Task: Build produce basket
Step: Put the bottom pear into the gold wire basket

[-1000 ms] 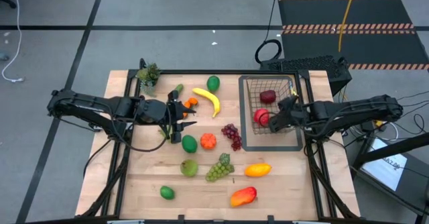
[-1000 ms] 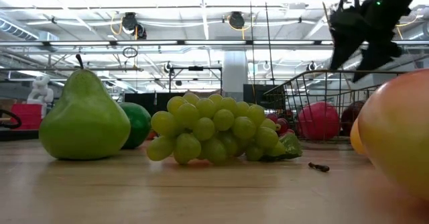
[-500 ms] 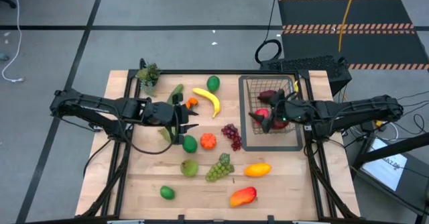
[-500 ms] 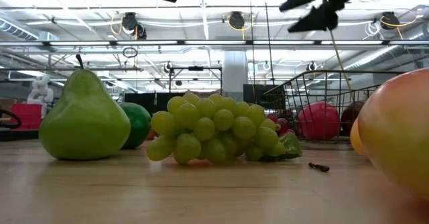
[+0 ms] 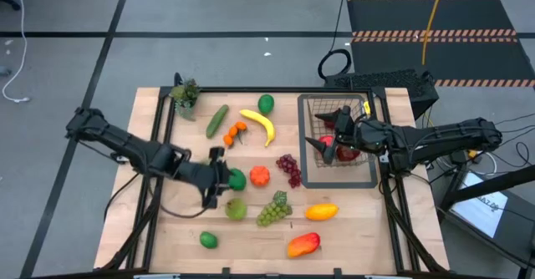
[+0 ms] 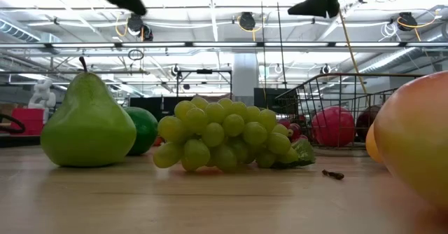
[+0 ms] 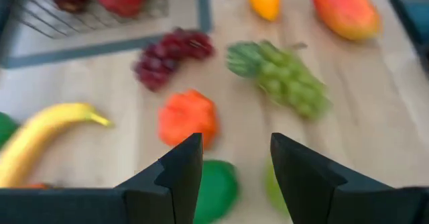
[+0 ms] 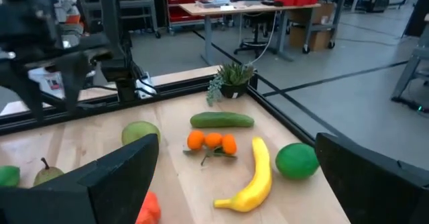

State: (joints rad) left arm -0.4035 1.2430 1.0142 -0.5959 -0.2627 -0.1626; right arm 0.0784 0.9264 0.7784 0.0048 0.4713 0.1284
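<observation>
Currently left gripper (image 5: 224, 179) hangs empty, fingers apart, just at nine o'clock of a green lime (image 5: 236, 179). Right gripper (image 5: 328, 133), fingers spread wide, empty, is over the basket (image 5: 365, 164).

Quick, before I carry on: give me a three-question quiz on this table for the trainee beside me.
1. True or false: the banana already lies in the basket.
2. Which gripper hangs over the basket? A the left one; B the right gripper; C neither.
3. What colour are the apples inside the basket?
Key: 1 false, it lies on the table; 2 B; 3 red.
</observation>
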